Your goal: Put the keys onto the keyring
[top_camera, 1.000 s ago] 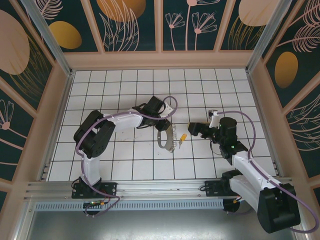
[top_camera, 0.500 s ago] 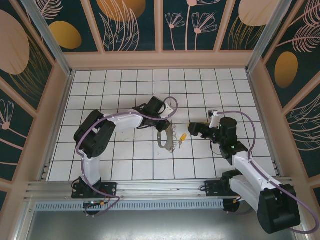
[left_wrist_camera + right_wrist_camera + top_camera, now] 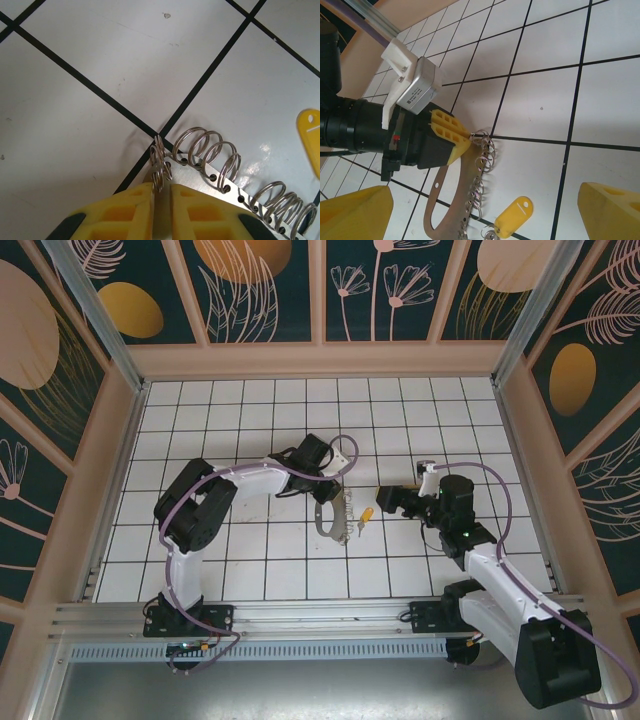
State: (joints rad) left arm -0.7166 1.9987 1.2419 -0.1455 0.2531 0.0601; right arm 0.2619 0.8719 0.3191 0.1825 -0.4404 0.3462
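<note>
The keyring (image 3: 438, 198), a flat D-shaped metal loop, lies flat on the white tiled table (image 3: 240, 550) near mid-table, between the two arms. One long edge carries a row of small wire rings (image 3: 479, 187), each threaded through a hole in the loop.

The left end effector (image 3: 161, 188) is lowered to the far end of the keyring. Its yellow pads (image 3: 125, 210) are closing around the end wire ring (image 3: 159, 162), which stands upright in the narrow gap between them.

The yellow-headed key (image 3: 514, 216) lies flat on the table just beside the ring-bearing edge, on the right arm's side.

The right end effector (image 3: 383, 497) sits close to the key, with its fingers (image 3: 355, 215) spread wide and nothing between them.
</note>
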